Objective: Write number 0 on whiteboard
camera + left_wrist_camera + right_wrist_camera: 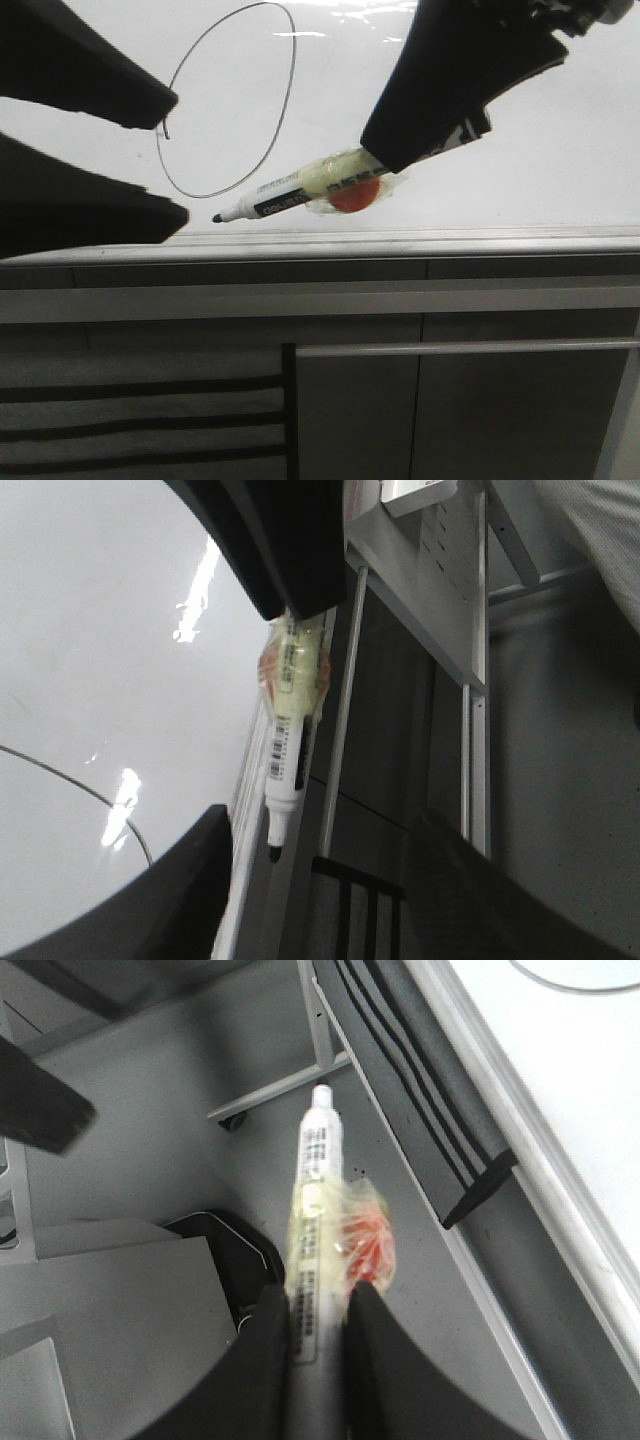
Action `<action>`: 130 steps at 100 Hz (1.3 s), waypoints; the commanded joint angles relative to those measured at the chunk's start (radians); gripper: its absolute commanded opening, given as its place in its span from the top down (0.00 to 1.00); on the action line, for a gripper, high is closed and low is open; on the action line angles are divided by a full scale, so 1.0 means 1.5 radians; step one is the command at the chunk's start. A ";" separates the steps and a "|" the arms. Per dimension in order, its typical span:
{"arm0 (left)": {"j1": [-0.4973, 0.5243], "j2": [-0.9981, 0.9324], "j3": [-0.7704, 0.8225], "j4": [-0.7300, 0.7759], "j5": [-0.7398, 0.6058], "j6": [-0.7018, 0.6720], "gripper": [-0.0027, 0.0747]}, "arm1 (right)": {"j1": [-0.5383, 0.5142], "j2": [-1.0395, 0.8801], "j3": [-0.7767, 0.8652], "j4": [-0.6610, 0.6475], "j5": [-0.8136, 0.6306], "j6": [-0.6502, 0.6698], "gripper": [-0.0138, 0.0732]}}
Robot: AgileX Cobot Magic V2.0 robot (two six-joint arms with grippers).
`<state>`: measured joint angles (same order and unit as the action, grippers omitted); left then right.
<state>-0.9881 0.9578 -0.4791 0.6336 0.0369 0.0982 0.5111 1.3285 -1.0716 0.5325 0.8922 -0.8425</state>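
The whiteboard [480,150] fills the top of the front view. The number 0 [226,100], a thin tall tilted oval, is drawn on it at upper left. My right gripper [318,1305] is shut on a white marker [275,198] wrapped in clear tape with an orange piece [355,195]. The marker's dark tip [217,217] points left, just below the oval near the board's lower edge. My left gripper [178,158] is open and empty at the left, its fingers either side of the oval's left edge. The left wrist view shows the marker [285,770] and part of the stroke [70,775].
A grey metal rail [400,243] runs along the board's lower edge. Dark grey cabinet panels [480,420] lie below it, with a black-striped panel [140,420] at lower left. The right wrist view shows grey floor and a metal frame leg [280,1085].
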 commanded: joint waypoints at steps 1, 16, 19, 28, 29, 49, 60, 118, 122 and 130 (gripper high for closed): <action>0.009 0.026 -0.020 0.000 -0.101 -0.009 0.52 | 0.011 -0.023 -0.015 0.023 -0.031 0.003 0.92; 0.029 0.061 -0.041 -0.005 -0.098 -0.009 0.52 | 0.034 -0.023 -0.015 0.027 -0.032 0.005 0.92; 0.031 0.066 -0.046 -0.005 -0.104 -0.009 0.52 | 0.037 -0.023 -0.015 0.029 -0.033 0.005 0.92; 0.034 0.082 -0.061 -0.005 -0.108 -0.009 0.52 | 0.040 -0.023 -0.015 0.029 -0.032 0.005 0.92; 0.034 0.084 -0.061 -0.005 -0.108 -0.009 0.52 | 0.040 -0.023 -0.015 0.029 -0.032 0.005 0.92; 0.034 0.101 -0.062 -0.005 -0.088 -0.009 0.52 | 0.042 -0.031 -0.024 0.049 -0.032 0.005 0.92; 0.040 0.101 -0.062 -0.005 -0.078 -0.009 0.52 | 0.042 -0.045 -0.024 0.049 -0.035 0.005 0.92; 0.061 0.101 -0.062 -0.005 -0.108 -0.009 0.99 | 0.042 -0.054 -0.024 0.049 -0.030 0.005 0.92; 0.061 0.101 -0.062 -0.005 -0.108 -0.009 0.99 | 0.042 -0.054 -0.024 0.049 -0.039 0.005 0.92; 0.061 0.101 -0.062 -0.005 -0.108 -0.009 0.99 | 0.042 -0.054 -0.024 0.049 -0.040 0.005 0.90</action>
<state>-0.8965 1.1245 -0.5419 0.6441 -0.0384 0.0992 0.5723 1.2749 -1.0734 0.5703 0.8833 -0.8386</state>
